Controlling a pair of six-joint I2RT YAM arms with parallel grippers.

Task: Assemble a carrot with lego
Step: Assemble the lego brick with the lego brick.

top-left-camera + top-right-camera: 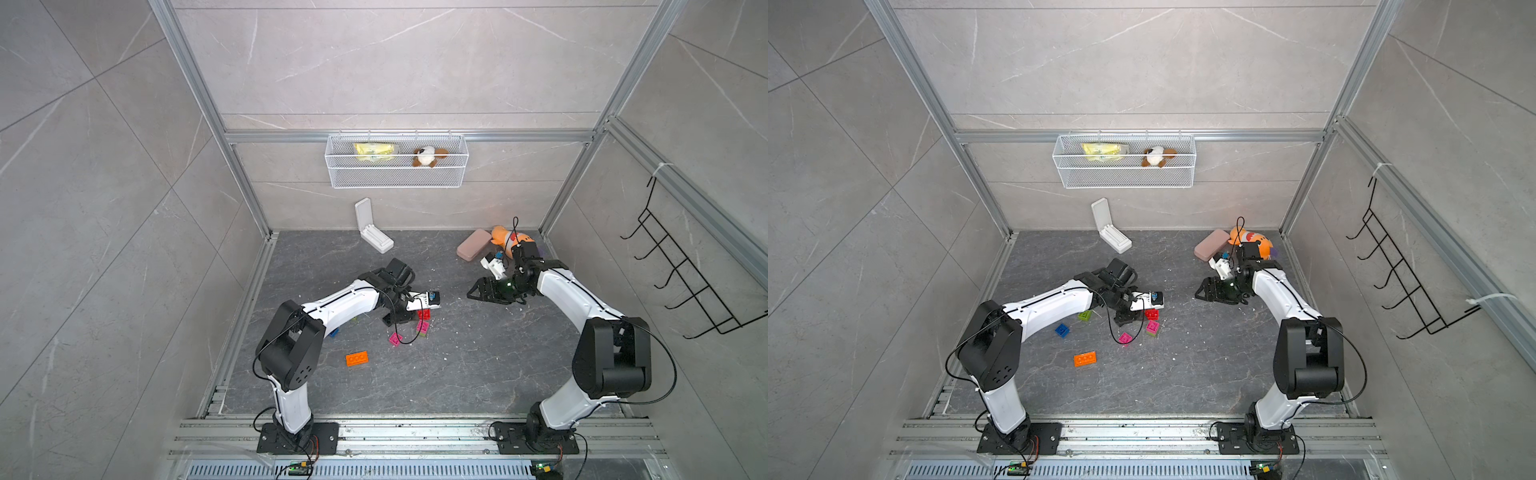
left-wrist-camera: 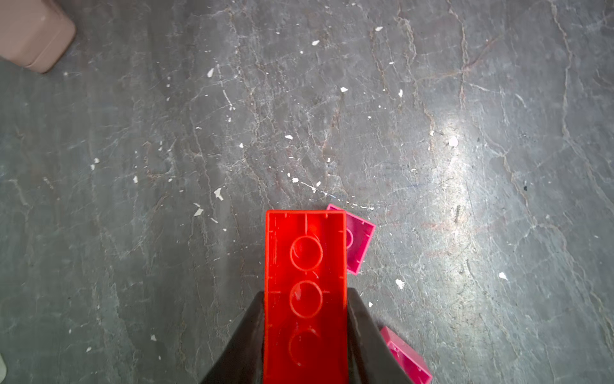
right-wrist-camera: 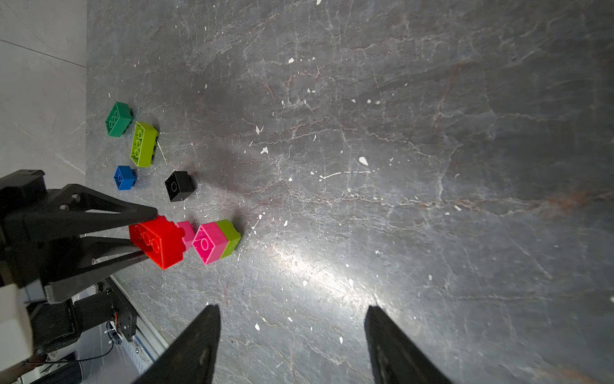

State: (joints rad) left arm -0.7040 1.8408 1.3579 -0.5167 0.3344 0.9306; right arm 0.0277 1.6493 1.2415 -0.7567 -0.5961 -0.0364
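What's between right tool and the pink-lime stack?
Right wrist view: only bare floor with white flecks between the open right tool and the pink-lime stack.

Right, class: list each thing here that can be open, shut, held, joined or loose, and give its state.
left claw: shut on the red brick.
right claw: open, empty.
red brick: gripped by its long sides.
pink-and-lime pair: joined, resting on the table.
orange brick: loose, flat on the table.
white case: open, lid raised.
pink case: shut.
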